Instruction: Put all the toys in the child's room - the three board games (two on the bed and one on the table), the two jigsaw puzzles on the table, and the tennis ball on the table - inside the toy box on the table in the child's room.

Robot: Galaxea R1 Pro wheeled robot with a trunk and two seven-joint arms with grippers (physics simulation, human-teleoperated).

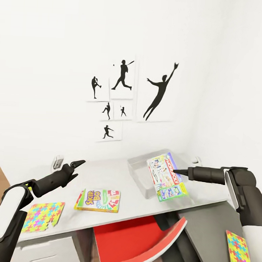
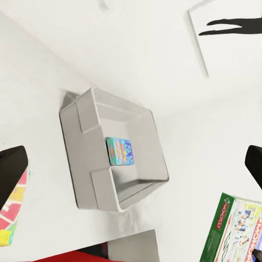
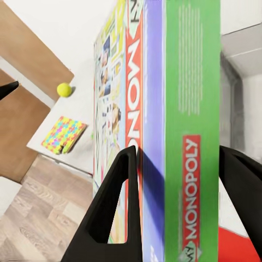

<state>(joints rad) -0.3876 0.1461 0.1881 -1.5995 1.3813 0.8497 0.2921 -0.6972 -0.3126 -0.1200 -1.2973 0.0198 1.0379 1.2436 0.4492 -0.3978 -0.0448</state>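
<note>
Nearest, a red chair (image 1: 140,243) sits tucked under the light grey table (image 1: 105,172), which stands against a white wall hung with baseball silhouette pictures (image 1: 122,78). From left to right the top carries a jigsaw puzzle (image 1: 42,216), the SKIP-BO box (image 1: 98,200) and the grey toy box (image 1: 144,174), a small blue game (image 2: 120,151) lying inside it. The left gripper (image 1: 76,164) hovers spread wide and empty, while the right gripper (image 1: 178,172) has its fingers (image 3: 117,207) clamped either side of the Monopoly box (image 1: 166,177), tilted over the tray's near edge.

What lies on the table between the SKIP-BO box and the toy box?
Nothing: in the head view the table is bare between the SKIP-BO box and the toy box.
</note>
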